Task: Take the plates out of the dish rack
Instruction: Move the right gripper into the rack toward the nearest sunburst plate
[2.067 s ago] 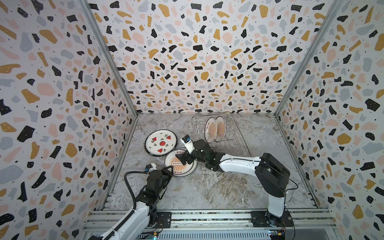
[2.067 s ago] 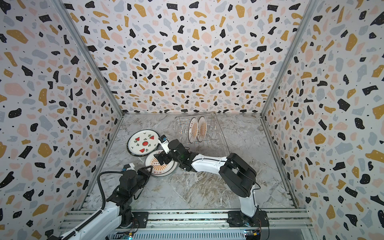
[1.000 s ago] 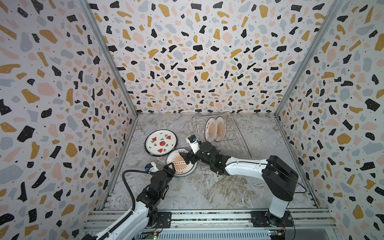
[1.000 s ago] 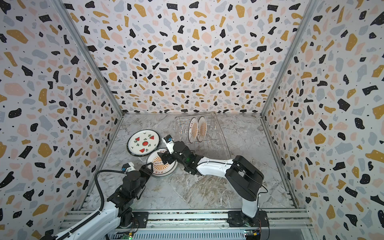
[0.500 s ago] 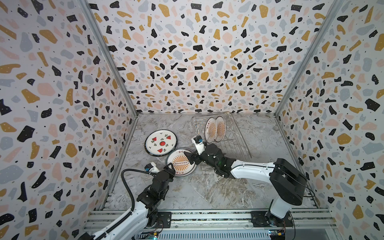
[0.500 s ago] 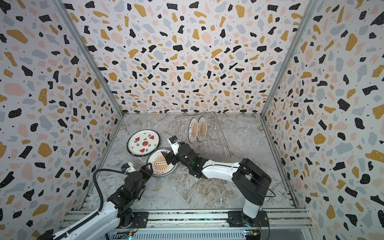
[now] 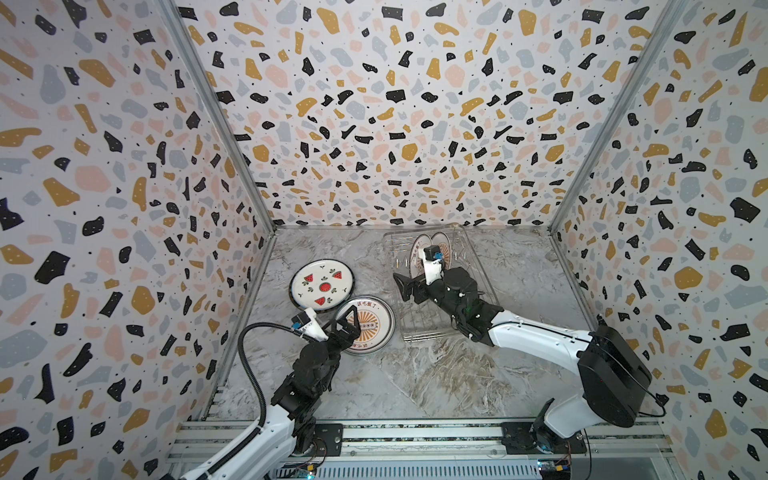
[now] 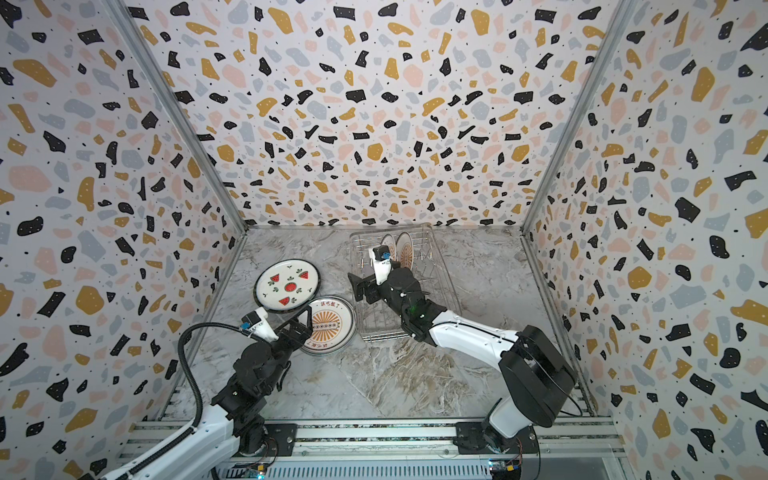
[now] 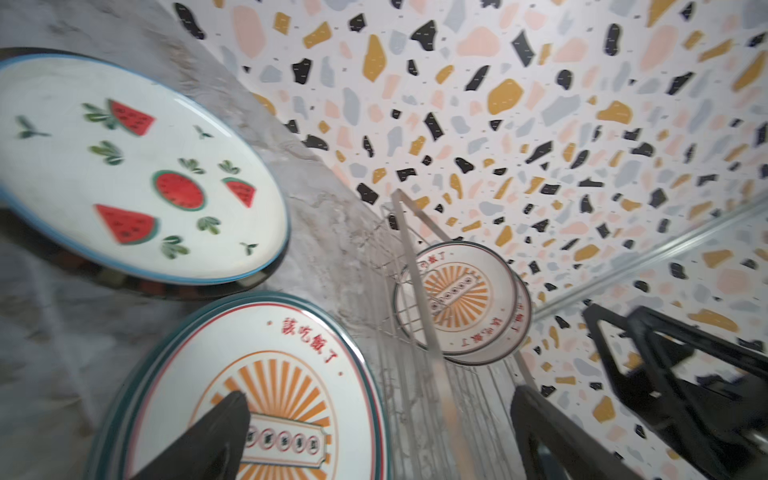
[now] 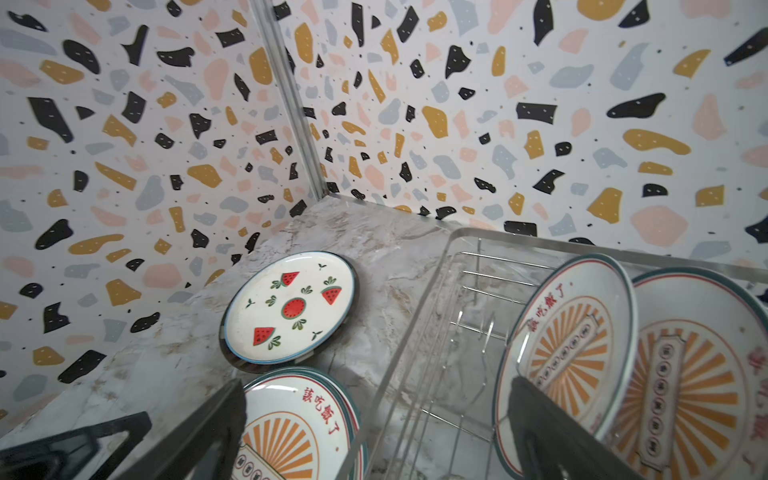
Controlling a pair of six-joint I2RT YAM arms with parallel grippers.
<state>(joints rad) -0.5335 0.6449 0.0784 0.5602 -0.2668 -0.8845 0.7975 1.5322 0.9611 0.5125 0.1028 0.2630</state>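
The dish rack (image 7: 428,328) (image 8: 386,328) stands right of centre in both top views. Two sunburst plates (image 7: 432,249) (image 10: 569,357) stand upright at its far end. On the table left of it, a stack of sunburst plates (image 7: 370,328) (image 9: 270,382) lies flat. A watermelon plate (image 7: 323,284) (image 10: 291,307) lies just beyond the stack. My left gripper (image 7: 345,318) (image 9: 380,399) hangs open over the stack's near edge and holds nothing. My right gripper (image 7: 401,287) (image 10: 378,388) is open and empty above the rack's left rim (image 10: 415,324).
Patterned walls close in the marble table on three sides. The watermelon plate sits near the left wall. A metal rail runs along the front edge (image 7: 415,432). Bare marble lies in front of the rack, up to the right arm's base.
My right gripper has drawn back from the flat sunburst stack toward the rack, empty. The left gripper has edged forward over the stack's near edge.
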